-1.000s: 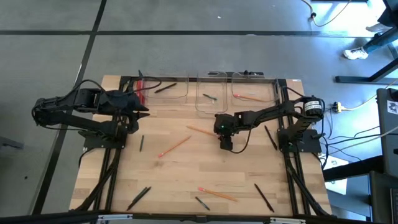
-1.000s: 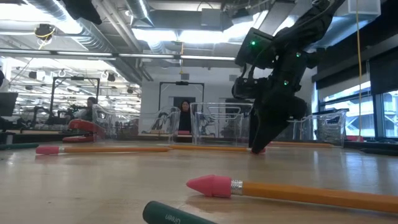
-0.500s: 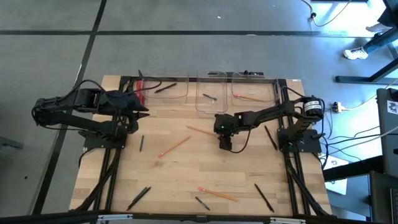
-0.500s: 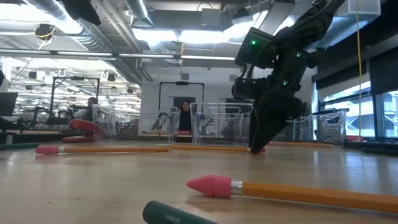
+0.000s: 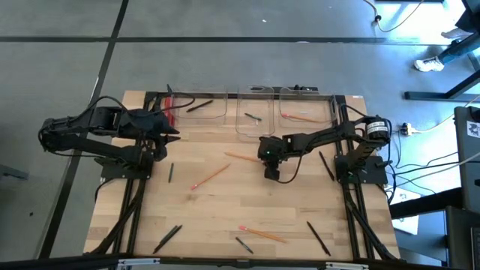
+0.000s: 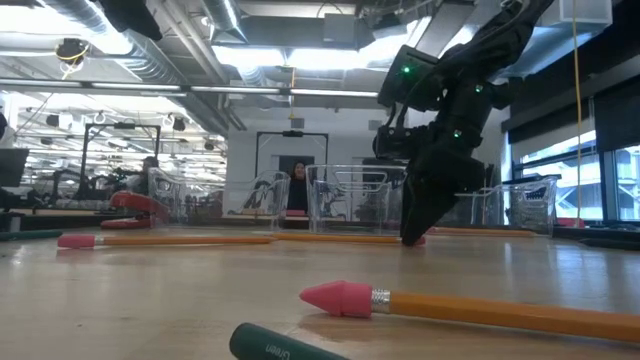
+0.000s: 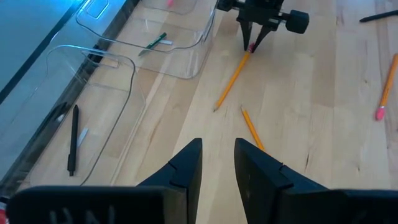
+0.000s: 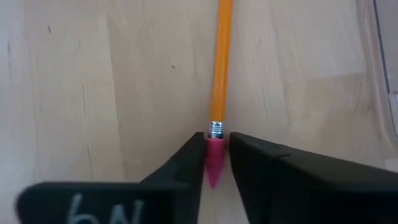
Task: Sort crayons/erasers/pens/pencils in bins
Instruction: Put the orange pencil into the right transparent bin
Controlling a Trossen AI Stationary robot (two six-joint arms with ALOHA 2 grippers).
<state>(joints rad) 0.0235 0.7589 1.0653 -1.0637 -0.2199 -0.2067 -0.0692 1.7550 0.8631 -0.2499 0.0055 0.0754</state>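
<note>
An orange pencil (image 5: 244, 157) with a pink eraser tip lies flat on the table, in front of the middle bin (image 5: 255, 112). My right gripper (image 5: 271, 171) stands over its eraser end, pointing down, shut on it; it also shows in the low view (image 6: 411, 236). My left gripper (image 5: 174, 135) hovers near the left bin (image 5: 199, 109), slightly open and empty (image 7: 217, 158). The left bin holds a black pen (image 5: 199, 106), the middle bin a crayon (image 5: 253, 117), the right bin (image 5: 304, 112) a pencil (image 5: 300, 118). My right gripper pinches the pencil's pink eraser tip (image 8: 214, 160) between its two fingers, one on each side. The fingers come from above, pointing down, and lie across the pencil. The orange shaft (image 8: 222, 62) runs away from the fingers, flat on the table.
Loose on the table: a pencil (image 5: 210, 176) at the middle, a crayon (image 5: 170, 172) at the left, pens (image 5: 166, 238) and a pencil (image 5: 262, 234) near the front edge, pens (image 5: 318, 238) (image 5: 326, 165) at the right. A red bar (image 5: 169, 105) lies by the left bin.
</note>
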